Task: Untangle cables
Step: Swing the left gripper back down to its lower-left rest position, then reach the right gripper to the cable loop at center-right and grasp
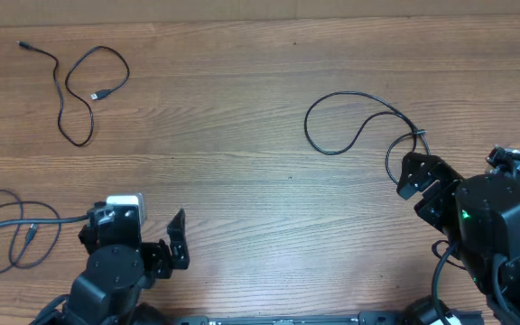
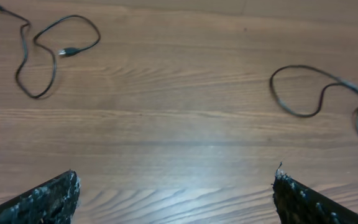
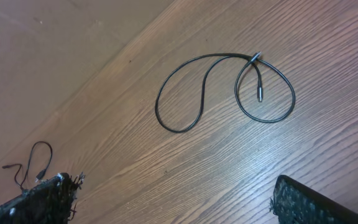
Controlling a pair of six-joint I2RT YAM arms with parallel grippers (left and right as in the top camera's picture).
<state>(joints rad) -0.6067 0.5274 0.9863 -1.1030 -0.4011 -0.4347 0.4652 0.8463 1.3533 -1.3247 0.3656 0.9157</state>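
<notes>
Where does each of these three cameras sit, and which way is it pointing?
Overhead: fixed above the table, looking straight down; shows both arms at the near edge, the left hand, the right hand, the far-left cable, the looped cable and the near-left cable.
Left wrist: on the left arm, looking low across the table; its open fingers fill the bottom corners.
Right wrist: on the right arm, angled down at the looped cable; its open fingers fill the bottom corners.
Shared: all three show the looped cable and the far-left cable.
</notes>
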